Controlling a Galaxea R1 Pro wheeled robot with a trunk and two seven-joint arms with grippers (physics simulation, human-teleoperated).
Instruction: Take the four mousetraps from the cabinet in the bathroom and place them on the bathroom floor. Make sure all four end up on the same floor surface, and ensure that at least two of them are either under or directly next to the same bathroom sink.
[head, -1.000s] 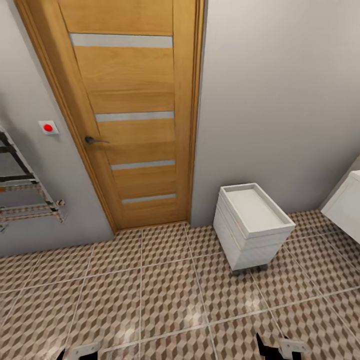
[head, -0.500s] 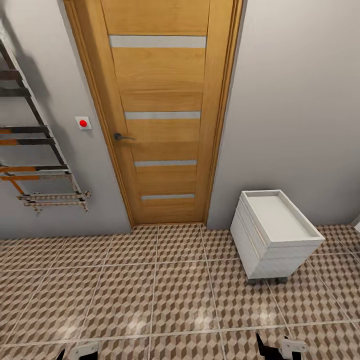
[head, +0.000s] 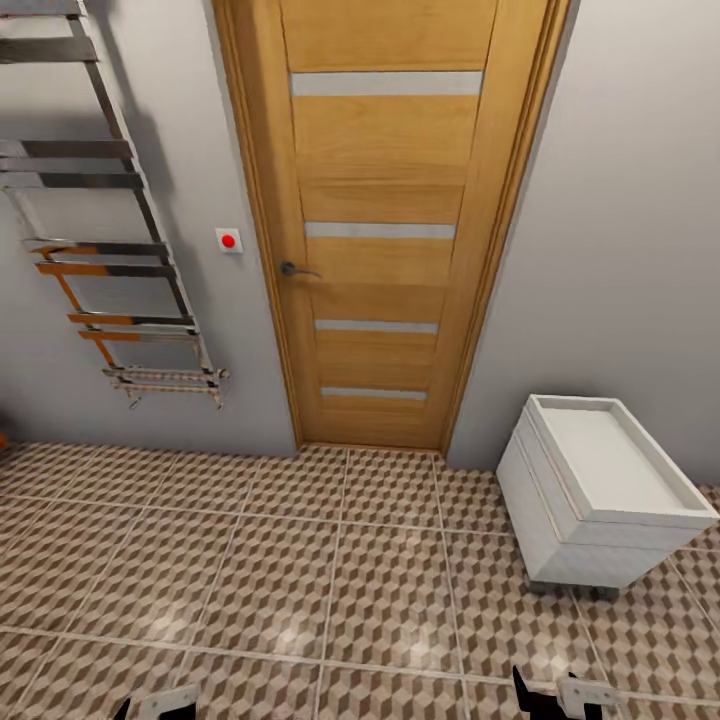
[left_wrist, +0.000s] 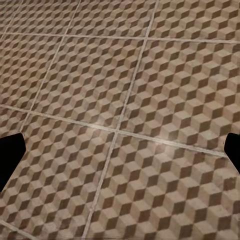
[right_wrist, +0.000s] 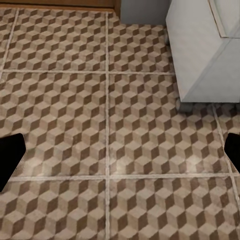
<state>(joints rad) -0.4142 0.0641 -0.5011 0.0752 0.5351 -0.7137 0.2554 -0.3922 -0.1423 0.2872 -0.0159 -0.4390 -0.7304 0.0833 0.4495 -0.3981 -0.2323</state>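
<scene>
Bathroom floor (head: 330, 590), cube-patterned tile with pale grout, runs up to a closed wooden door (head: 385, 230). Left of door: red button (head: 229, 241) and metal towel rail (head: 110, 250) on grey wall. Right of door: low white wheeled unit (head: 600, 495) on the tiles. Left gripper (left_wrist: 120, 150) and right gripper (right_wrist: 120, 155) both spread wide, holding nothing, above bare tile.

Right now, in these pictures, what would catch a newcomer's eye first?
The tall orange-brown wooden door with pale glass strips dominates the middle of the head view, set in a grey wall. Left of it hangs a chrome ladder-style towel rail, with a small white switch with a red button between them. At right, a white boxy wheeled unit stands on the cube-patterned tiled floor.
</scene>
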